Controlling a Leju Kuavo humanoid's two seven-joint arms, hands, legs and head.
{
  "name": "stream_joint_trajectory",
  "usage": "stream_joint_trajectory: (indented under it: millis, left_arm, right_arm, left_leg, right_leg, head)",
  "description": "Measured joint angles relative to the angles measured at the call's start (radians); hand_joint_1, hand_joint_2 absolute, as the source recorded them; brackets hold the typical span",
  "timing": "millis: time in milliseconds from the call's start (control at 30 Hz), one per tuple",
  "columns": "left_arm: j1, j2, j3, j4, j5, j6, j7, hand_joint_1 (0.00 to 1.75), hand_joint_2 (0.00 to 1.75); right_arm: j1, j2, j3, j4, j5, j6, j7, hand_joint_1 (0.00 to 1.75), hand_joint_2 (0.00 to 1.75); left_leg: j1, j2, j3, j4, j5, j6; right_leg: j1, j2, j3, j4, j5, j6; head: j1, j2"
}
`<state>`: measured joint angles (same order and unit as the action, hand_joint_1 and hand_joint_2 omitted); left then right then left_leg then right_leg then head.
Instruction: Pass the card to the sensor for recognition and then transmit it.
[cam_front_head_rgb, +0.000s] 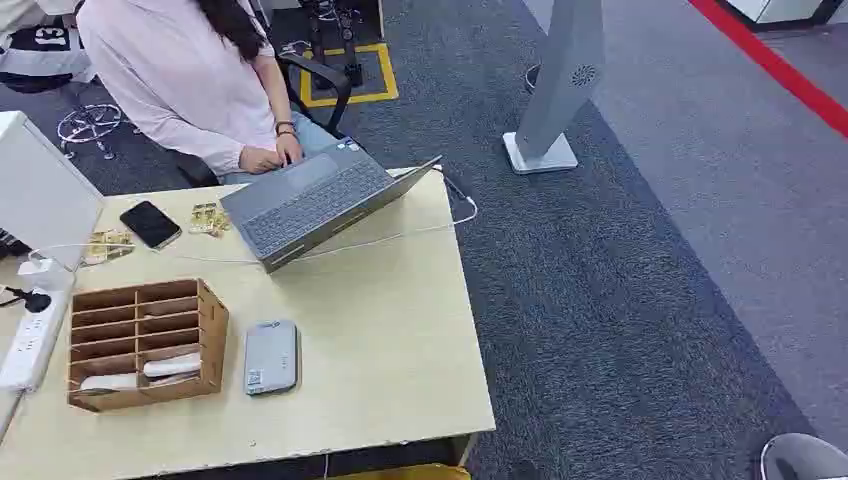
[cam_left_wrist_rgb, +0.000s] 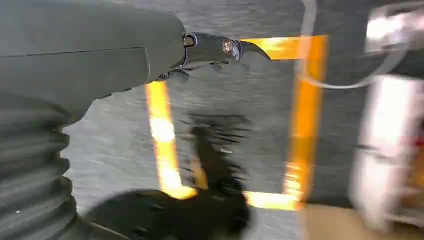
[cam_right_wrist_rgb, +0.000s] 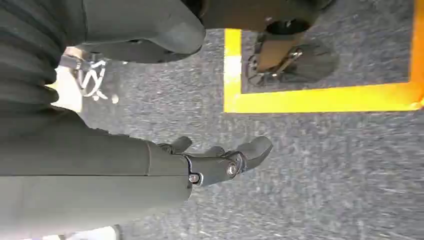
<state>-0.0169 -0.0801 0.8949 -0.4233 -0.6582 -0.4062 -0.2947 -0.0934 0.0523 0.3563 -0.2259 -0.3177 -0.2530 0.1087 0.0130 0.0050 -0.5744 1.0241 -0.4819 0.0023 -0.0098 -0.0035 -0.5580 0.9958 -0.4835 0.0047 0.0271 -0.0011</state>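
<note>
The white card (cam_front_head_rgb: 172, 365) lies flat in a bottom slot of the brown slotted wooden rack (cam_front_head_rgb: 212, 330) at the lower left of the frame, its long axis running left-right on the pale wooden surface (cam_front_head_rgb: 390, 340); the grey flat sensor (cam_front_head_rgb: 271, 357) sits just beside the rack. Both robot hands hang over carpet holding nothing: the left robot hand (cam_left_wrist_rgb: 220, 50) is blurred, probably loosely spread, and the right robot hand (cam_right_wrist_rgb: 220, 160) has its fingers apart. The left looks nearer.

Pale wood counter (cam_front_head_rgb: 400, 340), brown slotted box (cam_front_head_rgb: 145, 342), grey sensor (cam_front_head_rgb: 271, 357), grey laptop (cam_front_head_rgb: 315, 200), black phone (cam_front_head_rgb: 150, 223); grey speckled carpet (cam_front_head_rgb: 620, 300) with red stripe (cam_front_head_rgb: 770, 62).
</note>
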Motion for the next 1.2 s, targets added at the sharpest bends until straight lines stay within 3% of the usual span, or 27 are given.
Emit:
stream_joint_trajectory:
  millis: [267, 633, 933, 1200]
  left_arm:
    - [0.006, -0.044, 0.006, -0.173, 0.185, -0.133, -0.107, 0.0, 1.75]
    - [0.054, -0.132, 0.013, -0.423, 0.431, -0.296, -0.162, 0.0, 1.75]
    - [0.098, -0.2, 0.123, -0.595, 0.621, -0.449, -0.179, 0.0, 1.75]
    - [0.107, -0.242, 0.216, -0.732, 0.673, -0.571, -0.192, 0.0, 1.75]
  right_arm:
    - [0.001, 0.0, 0.012, 0.015, -0.042, -0.039, 0.035, 0.0, 1.75]
    - [0.003, 0.0, 0.023, 0.03, -0.098, -0.077, 0.071, 0.0, 1.75]
    - [0.009, -0.005, 0.056, 0.047, -0.134, -0.113, 0.097, 0.0, 1.75]
    - [0.011, -0.013, 0.081, 0.053, -0.139, -0.116, 0.069, 0.0, 1.75]
  left_leg:
    - [0.0, 0.0, 0.0, 0.0, 0.0, 0.0]
    - [0.0, 0.0, -0.001, 0.0, 0.0, 0.0]
    - [0.0, 0.0, -0.001, 0.0, 0.0, 0.0]
    - [0.0, 0.0, -0.001, 0.0, 0.0, 0.0]
  right_leg:
    - [0.0, 0.0, 0.0, 0.0, 0.0, 0.0]
    - [0.0, 0.0, 0.0, 0.0, 0.0, 0.0]
    - [0.0, 0.0, 0.0, 0.0, 0.0, 0.0]
    - [0.0, 0.0, 0.0, 0.0, 0.0, 0.0]
  head:
    - [0.0, 0.0]
    - [0.0, 0.0]
    - [0.0, 0.0]
    - [0.0, 0.0]
